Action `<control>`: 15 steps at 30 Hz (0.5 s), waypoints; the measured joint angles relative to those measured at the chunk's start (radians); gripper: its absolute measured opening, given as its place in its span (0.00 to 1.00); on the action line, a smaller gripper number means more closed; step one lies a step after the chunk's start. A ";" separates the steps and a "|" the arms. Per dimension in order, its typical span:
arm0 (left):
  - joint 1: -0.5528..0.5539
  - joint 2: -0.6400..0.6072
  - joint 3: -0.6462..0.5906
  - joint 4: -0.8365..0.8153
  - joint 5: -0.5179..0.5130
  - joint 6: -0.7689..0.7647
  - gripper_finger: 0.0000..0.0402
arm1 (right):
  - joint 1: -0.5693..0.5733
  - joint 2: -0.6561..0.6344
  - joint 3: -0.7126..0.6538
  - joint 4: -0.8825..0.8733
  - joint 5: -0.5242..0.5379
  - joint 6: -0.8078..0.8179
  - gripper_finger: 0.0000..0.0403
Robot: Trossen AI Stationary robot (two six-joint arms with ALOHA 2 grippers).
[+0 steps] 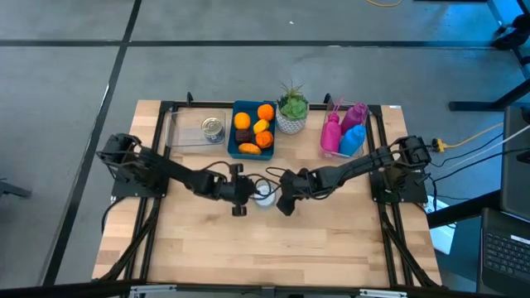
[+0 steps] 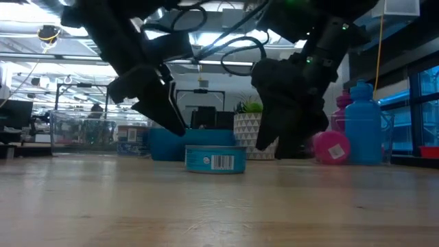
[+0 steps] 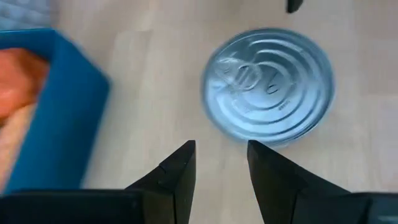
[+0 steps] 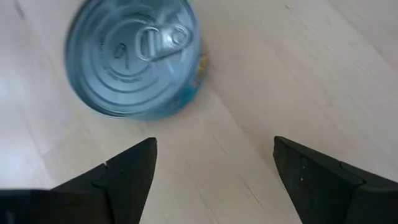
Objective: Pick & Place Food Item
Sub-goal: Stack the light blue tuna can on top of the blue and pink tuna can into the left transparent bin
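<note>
The can [image 1: 263, 195] sits flat on the table [image 1: 331, 248] dead centre of the high view, right between both grippers, with nothing gripping it. The right gripper [image 1: 282, 204] hangs just to the right of it with its fingers spread wide and empty. The left gripper [image 1: 239, 201] is just left of it with its fingers only partly apart, also holding nothing (that gap looks narrower than the can in the left wrist view, so it probably couldn't straddle it as is).

What could go wrong: both grippers crowd the same can, so if both go in, they could bump each other or knock it sliding across the wood. If the right one drops off-centre, a finger could land on the lid instead of beside it, and the right wrist view shows the can offset toward one finger.

The low view shows the label and that the can rests on the table, apart from both grippers. The high view can't give that, but it shows the bin [image 1: 252, 128] of food at upper centre. Both wrist views show the pull tab [image 4: 163, 39].
</note>
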 joint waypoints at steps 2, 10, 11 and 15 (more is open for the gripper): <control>0.020 0.022 0.000 0.027 0.058 0.015 0.34 | -0.007 0.000 0.000 0.022 -0.019 -0.020 0.80; 0.068 0.095 0.000 0.017 0.139 0.008 0.34 | -0.019 0.008 0.001 0.047 -0.060 -0.038 0.80; 0.070 0.100 0.000 0.017 0.151 0.005 0.34 | -0.021 0.009 0.000 0.043 -0.066 -0.040 0.80; 0.078 0.105 0.000 0.016 0.175 0.002 0.34 | -0.031 0.039 0.001 0.046 -0.087 -0.047 0.80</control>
